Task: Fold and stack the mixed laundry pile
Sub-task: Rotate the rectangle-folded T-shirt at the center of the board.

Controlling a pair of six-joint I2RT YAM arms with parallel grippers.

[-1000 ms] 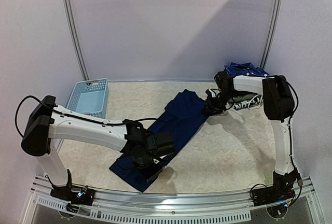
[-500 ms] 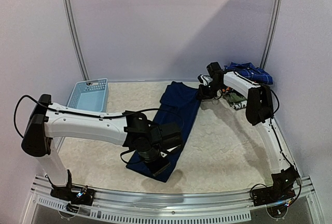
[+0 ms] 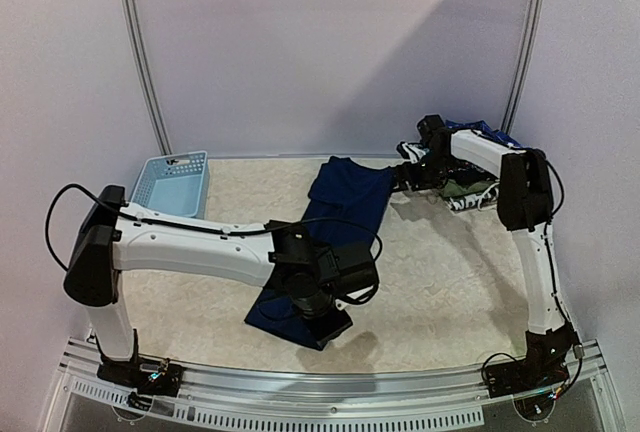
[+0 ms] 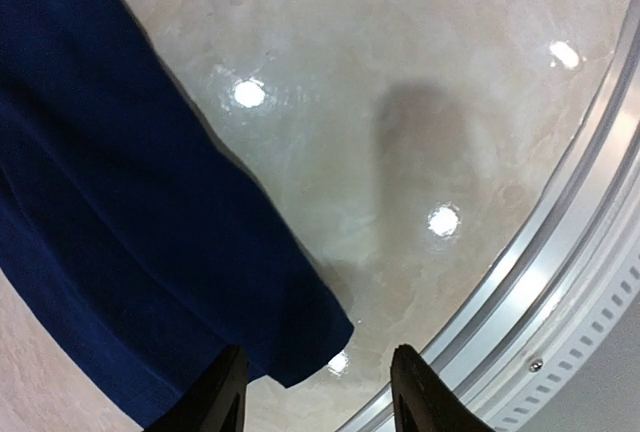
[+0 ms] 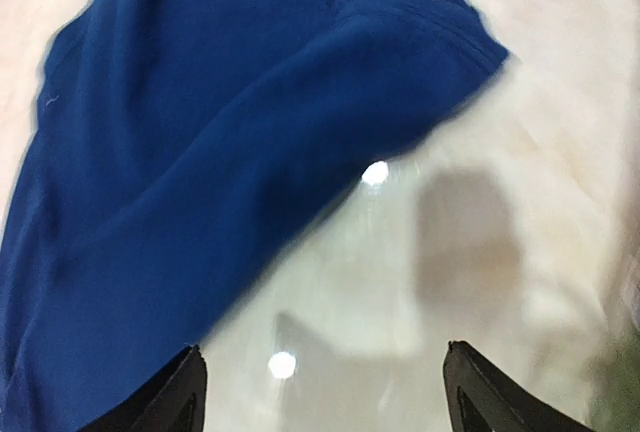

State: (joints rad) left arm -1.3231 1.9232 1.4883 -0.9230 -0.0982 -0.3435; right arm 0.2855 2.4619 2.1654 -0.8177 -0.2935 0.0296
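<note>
Navy T-shirt [image 3: 342,210] is laid lengthwise at centre, pile [image 3: 470,190] seen far right | left gripper [image 4: 320,394] held apart beside hem corner, right gripper [image 5: 335,394] spread wide, empty | hem should be pinched squarely, wrinkles smoothed before folding

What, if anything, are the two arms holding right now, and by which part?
Nothing is held: the left fingers stand apart over the navy T-shirt's near corner, and the right fingers are spread, empty, beside its far end.
</note>
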